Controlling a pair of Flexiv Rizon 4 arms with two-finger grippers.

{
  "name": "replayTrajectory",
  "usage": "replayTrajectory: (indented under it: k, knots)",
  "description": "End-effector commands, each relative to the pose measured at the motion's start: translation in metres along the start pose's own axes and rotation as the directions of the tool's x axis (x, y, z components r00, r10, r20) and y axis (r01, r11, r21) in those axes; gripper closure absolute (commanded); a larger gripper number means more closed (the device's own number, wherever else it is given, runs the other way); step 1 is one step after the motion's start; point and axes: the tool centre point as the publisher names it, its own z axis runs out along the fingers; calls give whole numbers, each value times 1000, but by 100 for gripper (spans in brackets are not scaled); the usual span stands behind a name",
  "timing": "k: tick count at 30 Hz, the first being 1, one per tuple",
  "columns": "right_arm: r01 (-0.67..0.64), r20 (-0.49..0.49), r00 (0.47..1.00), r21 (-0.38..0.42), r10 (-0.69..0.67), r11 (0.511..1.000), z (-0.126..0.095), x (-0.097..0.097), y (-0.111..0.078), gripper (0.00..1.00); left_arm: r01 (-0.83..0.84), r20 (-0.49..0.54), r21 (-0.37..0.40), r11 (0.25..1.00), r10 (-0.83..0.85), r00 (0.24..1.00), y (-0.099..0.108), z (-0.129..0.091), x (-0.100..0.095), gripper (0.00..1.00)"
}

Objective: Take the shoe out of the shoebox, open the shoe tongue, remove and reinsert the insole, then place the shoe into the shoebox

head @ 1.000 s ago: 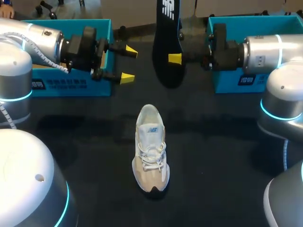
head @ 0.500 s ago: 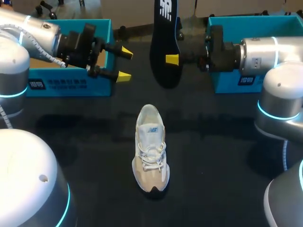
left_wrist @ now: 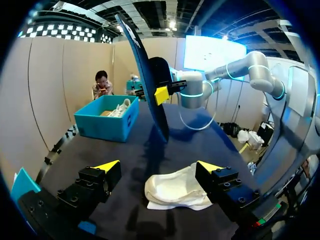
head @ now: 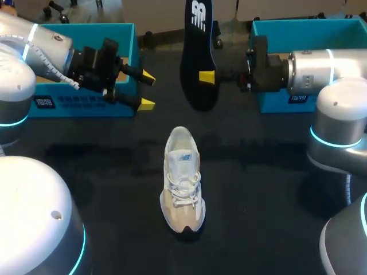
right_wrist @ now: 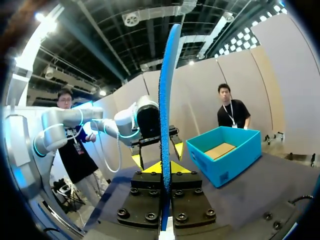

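A long black foam insole [head: 196, 63] hangs upright above the far middle of a black table [head: 258, 189]. It is pinched flat between the yellow-tipped fingers of the right gripper [head: 205, 76], which holds it below its middle. The right wrist view shows the insole edge-on, blue along that edge, clamped from both sides.

Nearer, a beige and white lace-up sneaker [head: 183, 180] stands on its sole at the table's centre. It is outside both open teal cardboard boxes: the left shoebox [head: 86, 106] and the right shoebox [head: 304, 24], set at the far corners. The left gripper [head: 147, 90] hovers just beside the left shoebox, fingers spread wide and holding nothing, pointing toward the insole.

Likely risks:
- The insole looks thin and bendy, so it could buckle or catch on the sneaker's collar or tongue when pushed in.
- Nothing steadies the light sneaker, so it may slide or tip under that push.
- If the insole is handed to the left gripper, letting go too early could drop it.
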Motion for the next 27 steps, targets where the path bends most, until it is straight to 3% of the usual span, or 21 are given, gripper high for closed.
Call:
replayTrajectory:
  k: [1, 27]
  knots:
    - [-16, -5, 1000, -1, 16, 1000, 10, -5, -10, 100, 8, -11, -38, 999, -9, 1000, 7, -4, 3, 0]
    - [-129, -9, 992, 0, 129, 992, 25, -9, -59, 100, -2, 31, -227, 974, 9, 999, 74, 10, 46, 0]
